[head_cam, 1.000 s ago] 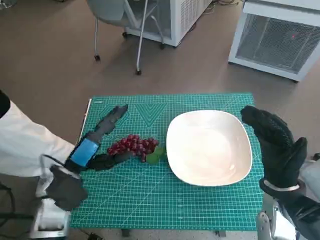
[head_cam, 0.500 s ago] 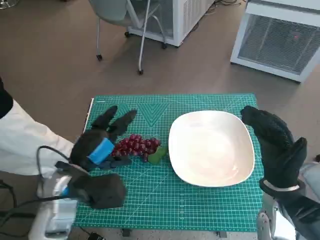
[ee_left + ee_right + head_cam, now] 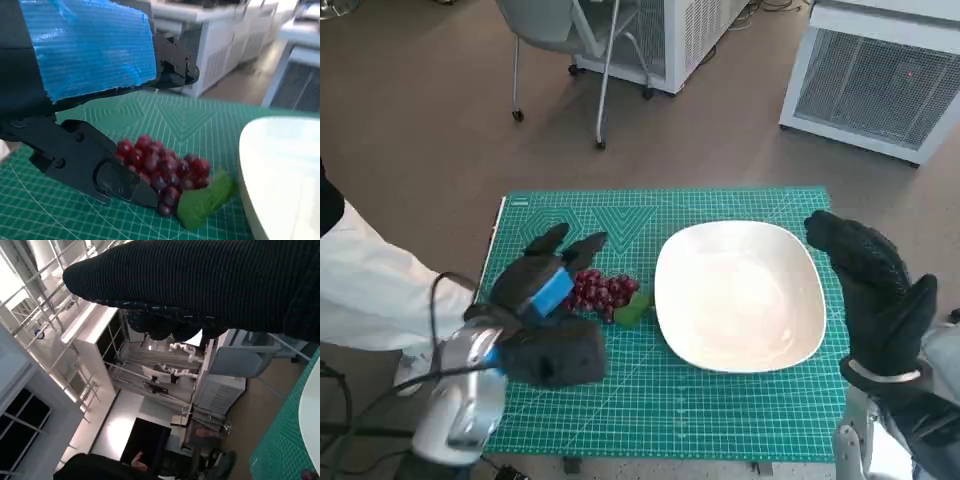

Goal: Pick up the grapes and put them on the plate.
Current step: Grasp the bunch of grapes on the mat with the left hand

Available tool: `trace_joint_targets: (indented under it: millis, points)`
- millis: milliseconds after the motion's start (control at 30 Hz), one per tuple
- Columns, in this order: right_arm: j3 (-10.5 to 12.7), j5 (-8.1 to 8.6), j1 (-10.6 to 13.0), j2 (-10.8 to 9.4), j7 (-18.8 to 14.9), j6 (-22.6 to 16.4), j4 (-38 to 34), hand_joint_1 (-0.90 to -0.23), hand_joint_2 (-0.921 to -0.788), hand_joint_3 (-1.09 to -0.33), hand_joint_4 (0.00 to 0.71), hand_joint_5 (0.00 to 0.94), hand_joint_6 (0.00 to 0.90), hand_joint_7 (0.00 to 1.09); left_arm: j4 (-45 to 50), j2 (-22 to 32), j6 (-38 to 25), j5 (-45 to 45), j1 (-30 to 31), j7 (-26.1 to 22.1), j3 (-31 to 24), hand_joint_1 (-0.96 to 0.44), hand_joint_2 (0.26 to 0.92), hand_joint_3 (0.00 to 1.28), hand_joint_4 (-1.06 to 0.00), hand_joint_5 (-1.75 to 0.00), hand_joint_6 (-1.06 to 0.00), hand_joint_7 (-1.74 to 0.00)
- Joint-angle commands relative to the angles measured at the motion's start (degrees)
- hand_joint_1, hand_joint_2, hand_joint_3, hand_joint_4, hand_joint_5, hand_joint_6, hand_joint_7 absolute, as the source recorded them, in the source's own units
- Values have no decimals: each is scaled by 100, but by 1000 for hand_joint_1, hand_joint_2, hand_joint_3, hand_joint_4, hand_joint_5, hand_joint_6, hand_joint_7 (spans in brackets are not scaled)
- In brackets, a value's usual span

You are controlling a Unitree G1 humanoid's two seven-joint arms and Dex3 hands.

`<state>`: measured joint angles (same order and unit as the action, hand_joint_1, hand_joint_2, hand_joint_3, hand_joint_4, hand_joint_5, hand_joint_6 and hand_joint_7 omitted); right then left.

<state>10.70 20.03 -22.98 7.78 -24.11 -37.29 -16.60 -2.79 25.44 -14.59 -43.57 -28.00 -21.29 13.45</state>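
Note:
A bunch of dark red grapes [image 3: 603, 293] with a green leaf [image 3: 633, 312] lies on the green cutting mat [image 3: 650, 400], just left of the white plate [image 3: 740, 296]. My left hand [image 3: 548, 283] hovers over the bunch's left end with fingers spread and nothing in them. In the left wrist view the grapes [image 3: 162, 170] lie between the black fingers [image 3: 95, 167], and one finger sits right against the bunch. My right hand [image 3: 873, 290] stands upright and open beside the plate's right edge, holding nothing.
A chair's legs [image 3: 600, 80] and white cabinets [image 3: 875, 70] stand on the floor beyond the mat. A person's white trouser leg shows at the left. The right wrist view shows the glove [image 3: 200, 285], the room behind, and a bit of the mat and plate at the right edge.
My left hand has moved right over the grapes' left end, now covering part of the bunch. The grapes, plate and right hand have stayed put.

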Motion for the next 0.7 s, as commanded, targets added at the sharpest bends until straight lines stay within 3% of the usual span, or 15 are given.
trace_joint_targets:
  millis: [33,333,700]
  points:
    - [8,-18,56,13,-1,54,-60,-469,-921,-549,637,0,279,636,-419,-115,-234,-136,-383,-77,267,-281,709,4,-132,-7,-334,-10]
    - [33,3,56,32,-26,63,-74,-465,-921,-550,636,0,279,634,-1844,-389,-507,-282,-1231,26,748,-292,718,5,-154,-7,-342,-7]
    - [14,-12,63,2,-38,19,-128,-468,-921,-553,635,0,276,638,-3608,-821,-322,-97,-1981,421,1108,-268,729,5,-158,-2,-352,-6]
